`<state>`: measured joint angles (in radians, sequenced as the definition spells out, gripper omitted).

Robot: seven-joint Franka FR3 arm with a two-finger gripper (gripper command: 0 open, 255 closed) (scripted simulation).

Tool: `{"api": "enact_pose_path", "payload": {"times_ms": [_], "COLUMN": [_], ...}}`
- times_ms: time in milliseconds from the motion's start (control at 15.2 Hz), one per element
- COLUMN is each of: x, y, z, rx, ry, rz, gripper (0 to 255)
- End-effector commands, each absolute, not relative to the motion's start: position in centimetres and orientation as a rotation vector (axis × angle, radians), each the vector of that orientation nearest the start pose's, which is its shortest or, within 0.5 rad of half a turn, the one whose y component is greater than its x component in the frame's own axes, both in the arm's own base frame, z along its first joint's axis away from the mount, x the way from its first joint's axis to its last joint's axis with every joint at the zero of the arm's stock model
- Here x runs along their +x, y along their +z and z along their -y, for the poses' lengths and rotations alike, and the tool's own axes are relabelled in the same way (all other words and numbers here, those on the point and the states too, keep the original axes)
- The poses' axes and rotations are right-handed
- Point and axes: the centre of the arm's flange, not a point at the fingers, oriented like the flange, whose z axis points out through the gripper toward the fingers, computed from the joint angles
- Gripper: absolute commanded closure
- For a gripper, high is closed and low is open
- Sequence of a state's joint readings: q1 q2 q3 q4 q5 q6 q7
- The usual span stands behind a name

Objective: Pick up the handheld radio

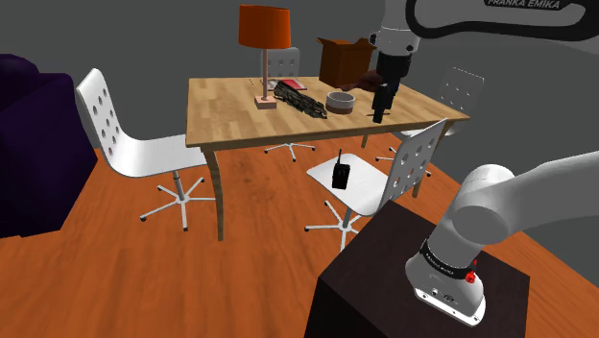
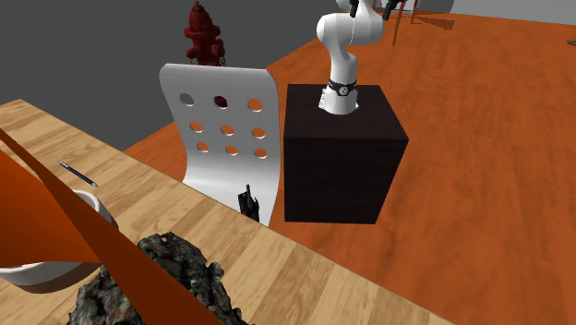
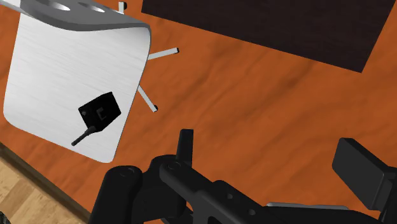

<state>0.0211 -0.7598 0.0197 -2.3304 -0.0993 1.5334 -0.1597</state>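
Observation:
The handheld radio [image 1: 340, 174] is a small black box with a short antenna, lying on the seat of a white chair [image 1: 360, 195] in front of the wooden table. In the wrist view the radio [image 3: 100, 112] rests near the edge of the white seat [image 3: 57, 70], well off to one side of my gripper [image 3: 272, 153]. The black fingers stand wide apart with only floor between them. In the shoulder view my gripper [image 1: 380, 113] hangs over the table's right end, above and to the right of the radio. The radio [image 2: 247, 200] also peeks past the table edge in the second exterior view.
The wooden table [image 1: 230, 120] carries an orange-shaded lamp [image 1: 264, 29], a brown box [image 1: 342, 60], a bowl [image 1: 341, 100] and a dark lumpy object [image 1: 299, 96]. More white chairs [image 1: 134, 144] stand around it. A dark sofa [image 1: 29, 134] is at left, a red hydrant [image 2: 203, 35] behind.

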Motion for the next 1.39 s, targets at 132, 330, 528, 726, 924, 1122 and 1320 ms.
{"api": "enact_pose_path", "payload": {"times_ms": [132, 330, 528, 726, 924, 1122, 1320], "x": [32.1, 33.6, 35.1, 36.7, 38.2, 39.7, 41.2], "y": [57.3, 54.4, 51.5, 48.7, 45.8, 42.9, 40.1], "z": [1.1, 3.4, 5.7, 8.0, 10.2, 12.5, 14.8], "rx": [-3.234, -3.232, -3.229, -3.226, -3.222, -3.219, -3.215], "ry": [0.065, 0.055, 0.045, 0.035, 0.025, 0.015, 0.005], "rz": [0.299, 0.277, 0.256, 0.235, 0.213, 0.192, 0.171], "gripper": [0, 0, 0, 0, 0, 0, 0]}}
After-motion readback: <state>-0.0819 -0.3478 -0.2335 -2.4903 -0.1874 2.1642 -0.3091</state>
